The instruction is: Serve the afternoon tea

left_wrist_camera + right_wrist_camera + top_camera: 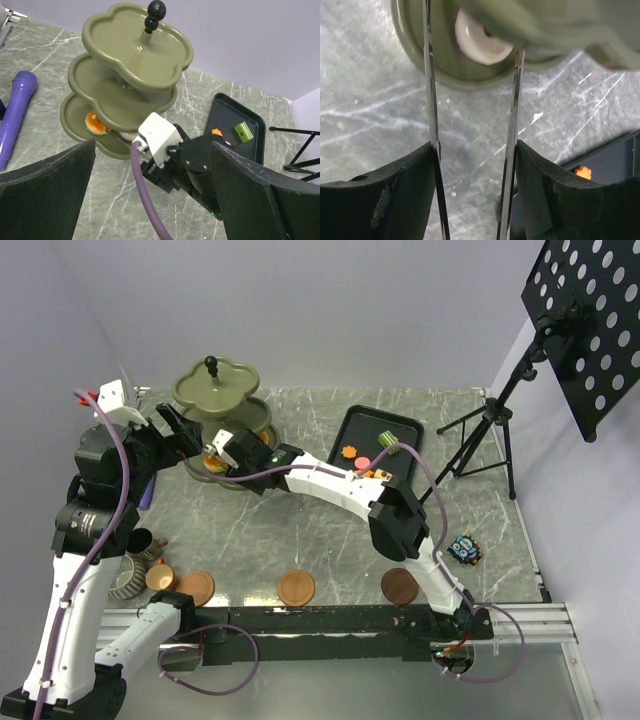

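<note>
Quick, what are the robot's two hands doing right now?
Left gripper: open, empty.
Right gripper: holding the metal tongs.

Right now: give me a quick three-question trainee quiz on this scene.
1. True or false: the orange pastry on the olive-green stand lies on its top tier.
2. What does the right end effector hold? A: a cup. B: metal tongs. C: a saucer.
3. Fill in: the green pastry lies on the black ____.
Key: 1 false, it is on the bottom tier; 2 B; 3 tray.
</note>
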You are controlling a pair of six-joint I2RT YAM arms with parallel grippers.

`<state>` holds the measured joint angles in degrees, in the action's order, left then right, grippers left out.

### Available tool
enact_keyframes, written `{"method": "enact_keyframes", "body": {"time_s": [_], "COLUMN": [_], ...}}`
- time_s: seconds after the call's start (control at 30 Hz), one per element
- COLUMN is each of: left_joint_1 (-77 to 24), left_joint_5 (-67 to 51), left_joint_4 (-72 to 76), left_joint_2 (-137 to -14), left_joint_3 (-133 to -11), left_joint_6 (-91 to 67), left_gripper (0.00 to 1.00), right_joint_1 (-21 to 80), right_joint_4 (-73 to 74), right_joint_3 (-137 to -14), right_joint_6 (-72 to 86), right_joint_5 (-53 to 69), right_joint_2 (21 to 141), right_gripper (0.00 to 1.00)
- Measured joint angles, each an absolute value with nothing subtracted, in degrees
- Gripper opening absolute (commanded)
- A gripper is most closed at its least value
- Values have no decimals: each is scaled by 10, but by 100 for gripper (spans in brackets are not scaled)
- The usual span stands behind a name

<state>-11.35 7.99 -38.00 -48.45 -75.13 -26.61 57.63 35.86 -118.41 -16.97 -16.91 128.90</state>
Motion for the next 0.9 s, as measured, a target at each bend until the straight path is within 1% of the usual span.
{"method": "enact_keyframes", "body": {"time_s": [0.2, 0.57, 0.63, 0.77, 0.9], "left_joint_1": [-113, -113, -113, -113, -113], "left_joint_5": [80, 80, 80, 79, 78], "left_joint_4": [-380, -380, -380, -379, -379], "left_joint_2": [-485, -485, -486, -490, -493], "left_joint_3": [-751, -751, -751, -751, -751], "left_joint_6": [-266, -266, -266, -266, -267], "left_gripper": [100, 100, 100, 100, 100], "right_joint_1": [584, 595, 595, 593, 572], "right_joint_4": [351, 333, 351, 400, 480], "right_joint_3": [-1120, -947, -891, -829, -787], "right_joint_6": [-159, -97, -67, -8, 81], "right_joint_5": [-178, -208, -223, -248, -256], "right_joint_2": [1230, 1062, 1004, 928, 870], "right_gripper": [64, 63, 63, 62, 61]}}
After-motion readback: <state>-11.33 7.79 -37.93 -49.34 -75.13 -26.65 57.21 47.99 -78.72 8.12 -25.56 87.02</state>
